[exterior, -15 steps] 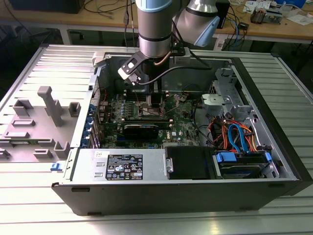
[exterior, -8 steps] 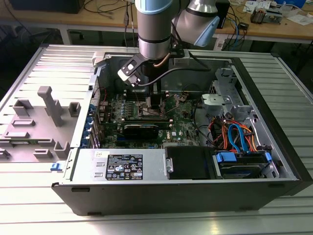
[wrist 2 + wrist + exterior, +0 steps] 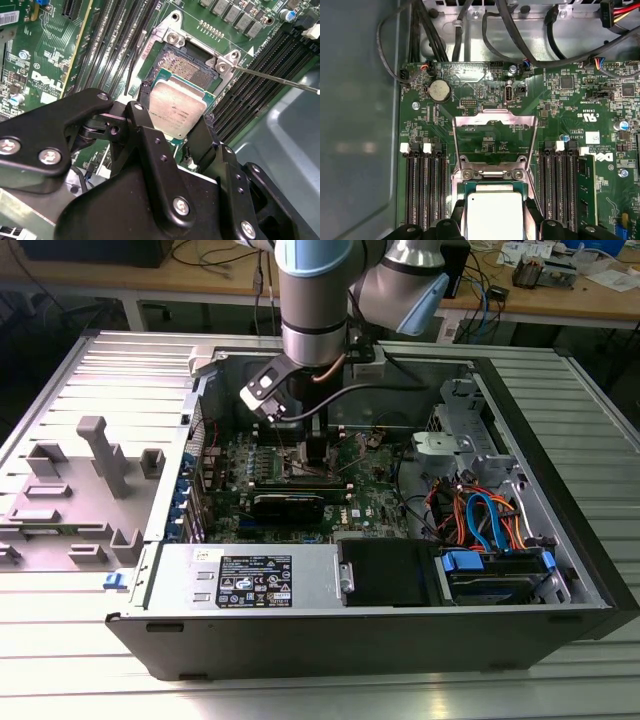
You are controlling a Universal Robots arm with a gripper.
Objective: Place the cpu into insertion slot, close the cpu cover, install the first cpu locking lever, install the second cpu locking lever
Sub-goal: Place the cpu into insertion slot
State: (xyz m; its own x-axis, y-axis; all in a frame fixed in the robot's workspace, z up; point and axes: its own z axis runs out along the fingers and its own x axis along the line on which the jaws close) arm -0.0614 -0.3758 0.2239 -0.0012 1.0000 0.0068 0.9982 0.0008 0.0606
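The cpu (image 3: 177, 107), a small square chip with a silvery top, sits between my gripper's (image 3: 174, 111) black fingers, which are shut on its two sides. It hangs tilted, partly over the open insertion slot (image 3: 187, 67), whose gold pins show beyond it. In the first wrist view the cpu (image 3: 494, 215) is just short of the hinge, gripper (image 3: 495, 207) around it. The cpu cover (image 3: 495, 117), a thin metal frame, is swung open away from the slot. A thin locking lever (image 3: 280, 80) sticks out beside the slot. In the exterior view the gripper (image 3: 315, 455) reaches down into the case.
Rows of memory slots (image 3: 422, 185) flank the socket, with a fitted module (image 3: 585, 190) on one side. Black cables (image 3: 485, 35) run past the board's edge. The open computer case's wall (image 3: 330, 585) and drive bay wiring (image 3: 480, 520) surround the board. Grey fixtures (image 3: 100, 455) stand at the exterior view's left.
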